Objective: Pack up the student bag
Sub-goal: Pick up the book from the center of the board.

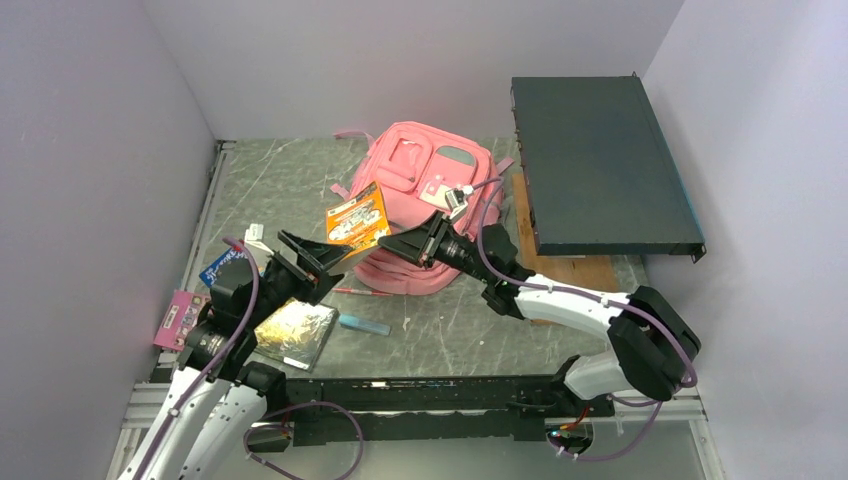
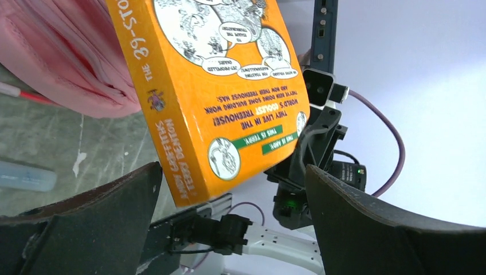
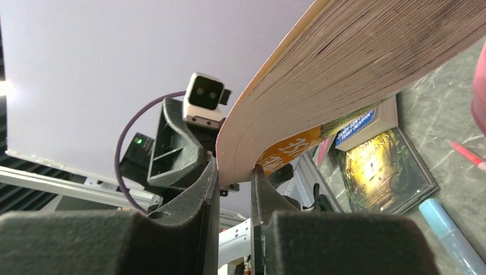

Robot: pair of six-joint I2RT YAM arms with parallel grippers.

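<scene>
— Pale lavender walls (image 1: 400, 60) on three sides, dark marbled tabletop (image 1: 450, 335) underneath. Where does the student bag (image 1: 420, 165) sit?

— Back centre of the tabletop, lying flat, pockets up. Just right of it, a dark flat panel (image 1: 600, 170) slopes over a wooden board (image 1: 575, 272).

— Your right gripper (image 1: 385, 243)?

— Pinched tight on the lower edge of an orange paperback (image 1: 356, 216). Wrist view: page block squeezed between both fingers. Book is in the air, tilted, in front of the bag's near side.

— Left gripper (image 1: 310, 255)?

— Jaws spread wide, gripping nothing. It sits just below-left of the paperback; from its wrist camera the book's corner hangs above the gap. Contact: cannot tell.

— Rest of the surface?

— Near left: gold-covered book (image 1: 295, 332) flat, light blue marker (image 1: 364, 325) just beside it. Red pencil (image 1: 360, 292) close to the bag's near edge. Pink card (image 1: 180, 318) at the far left rim.
</scene>
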